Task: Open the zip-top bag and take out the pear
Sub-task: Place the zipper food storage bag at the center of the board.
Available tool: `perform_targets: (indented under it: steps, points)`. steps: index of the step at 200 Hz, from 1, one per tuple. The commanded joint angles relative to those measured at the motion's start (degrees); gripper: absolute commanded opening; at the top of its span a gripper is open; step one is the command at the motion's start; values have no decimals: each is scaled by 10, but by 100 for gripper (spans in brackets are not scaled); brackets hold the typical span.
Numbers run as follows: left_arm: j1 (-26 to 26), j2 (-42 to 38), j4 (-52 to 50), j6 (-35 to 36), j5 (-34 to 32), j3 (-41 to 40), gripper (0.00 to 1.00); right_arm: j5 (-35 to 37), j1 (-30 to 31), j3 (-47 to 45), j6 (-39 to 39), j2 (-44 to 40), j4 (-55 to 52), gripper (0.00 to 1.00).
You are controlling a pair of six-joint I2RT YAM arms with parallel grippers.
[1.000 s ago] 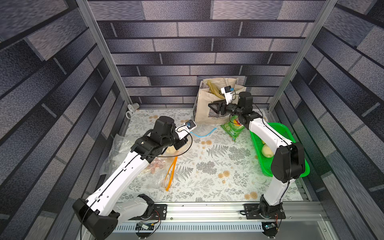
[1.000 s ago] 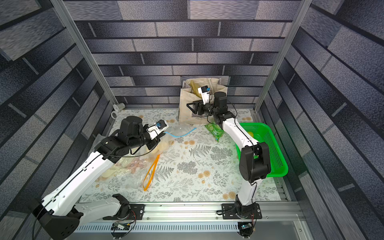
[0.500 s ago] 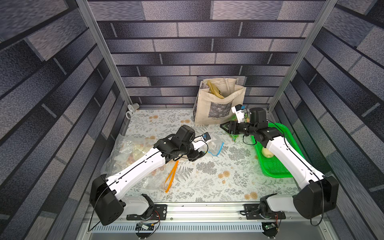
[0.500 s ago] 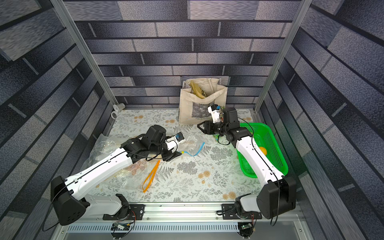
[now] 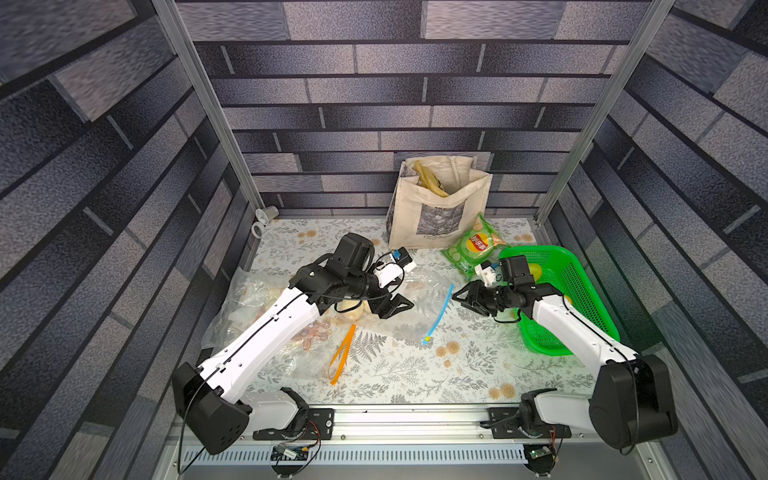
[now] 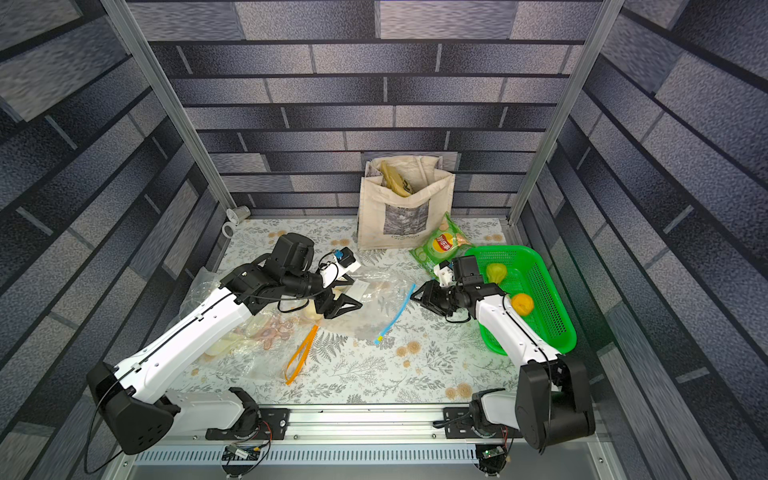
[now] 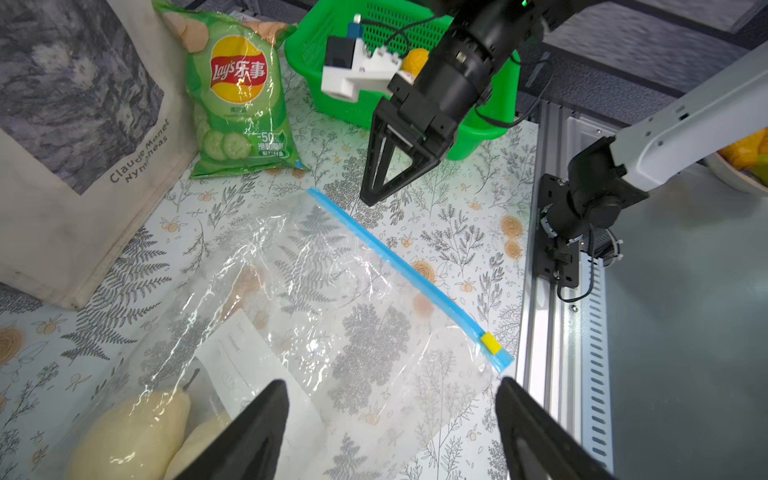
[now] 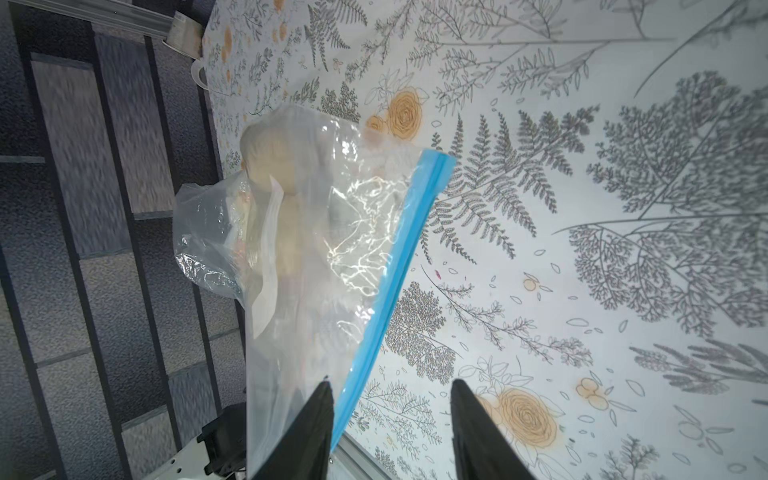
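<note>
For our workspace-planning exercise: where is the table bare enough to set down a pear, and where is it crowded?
Bare: the front strip between zip-top bag, green basket and front rail; the back patch between tape roll and tote bag. Crowded: the left side's plastic bags.

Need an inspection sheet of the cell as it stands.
Surface: floral-print table, flat.
Job's things: zip-top bag lies flat, pear inside; yellow slider at one end of the blue strip.
Clutter: tote, chip bag, green basket holding fruit, other clear bags, tape roll.
Grippers: left gripper open over the bag; right gripper open at the strip's slider-free end; neither holds anything.
Cables: wrist cables in loose loops, no snag visible.
Surroundings: brick-pattern walls.
</note>
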Motion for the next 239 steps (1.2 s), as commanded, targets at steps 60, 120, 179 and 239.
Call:
perform_targets:
  steps: [60,120,179,239]
  points:
    - [-24,103,49,-67,10,-5,73,-6,-23,-73,75,-13,60,46]
    - [-31,206,74,-120,-58,-4,65,-19,-32,-135,76,14,121,32]
    - [-20,282,85,-163,-131,-9,62,-6,-32,-139,67,67,183,30]
    - [-22,335,99,-179,-131,-13,60,13,-32,-146,76,81,236,32]
